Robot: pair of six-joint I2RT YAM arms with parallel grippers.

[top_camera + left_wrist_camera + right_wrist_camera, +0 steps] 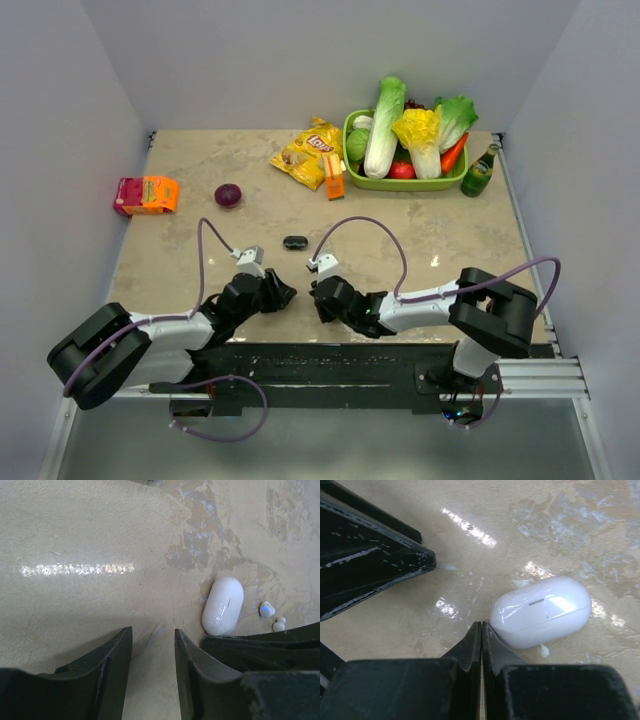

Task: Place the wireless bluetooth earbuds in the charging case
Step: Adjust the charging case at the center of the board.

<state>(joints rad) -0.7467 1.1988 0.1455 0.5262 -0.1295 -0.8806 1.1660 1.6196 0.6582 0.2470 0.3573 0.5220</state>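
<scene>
A closed white pill-shaped charging case (223, 605) lies on the table, also in the right wrist view (540, 611). Two tiny white earbuds (267, 609) lie just right of it. My left gripper (152, 630) is open and empty, low over bare table to the left of the case. My right gripper (481, 625) is shut and empty, its tips touching the case's near-left end. In the top view both grippers (283, 293) (318, 292) meet tip to tip and hide the white case. A black case (294, 242) lies farther back. The black buds are not visible.
A green basket (352, 170) of vegetables stands at the back right with a green bottle (480, 172) beside it. A chip bag (308, 152), an orange box (333, 180), a purple onion (228, 195) and a pink-orange pack (146, 195) lie across the back.
</scene>
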